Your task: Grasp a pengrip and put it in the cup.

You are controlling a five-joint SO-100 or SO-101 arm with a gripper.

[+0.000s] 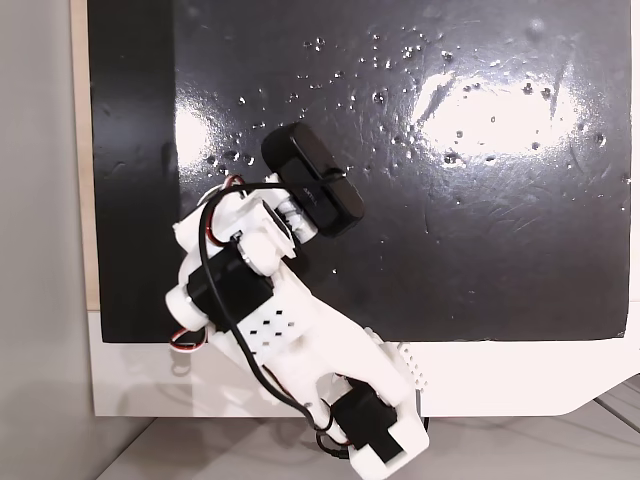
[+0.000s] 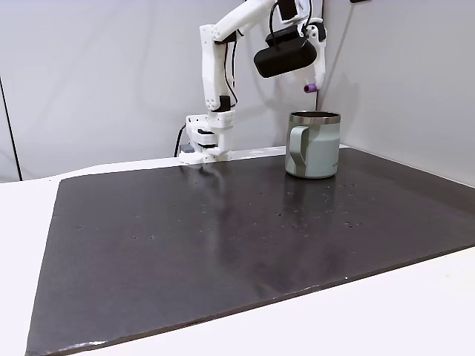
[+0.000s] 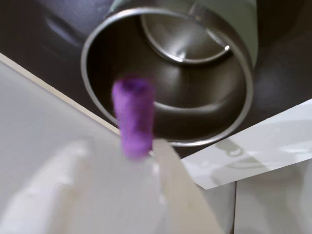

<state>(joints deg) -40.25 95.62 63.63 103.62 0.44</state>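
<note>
Your white two-finger gripper [image 2: 315, 83] is clamped on small light-purple rubbery pengrip [image 2: 310, 88], held at fingertips. In wrist view, blurred pengrip [image 3: 132, 117] sticks out from fingers [image 3: 170, 170] directly above open mouth of silvery brushed-metal cup [image 3: 195, 78]. In a fixed view, pengrip hangs just above cup [image 2: 314, 144] rim, not touching. Cup stands upright on dark glossy mat [image 2: 223, 230], handle facing camera. Black wrist camera [image 2: 286, 55] sits above cup, to its left.

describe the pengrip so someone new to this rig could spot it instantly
In a fixed view, find the metal cup at the far right of the dark mat. Right above its rim the gripper holds the pengrip. It is a tiny purple tube, the only coloured thing among white arm parts; the wrist view shows it over the cup's mouth.
</note>
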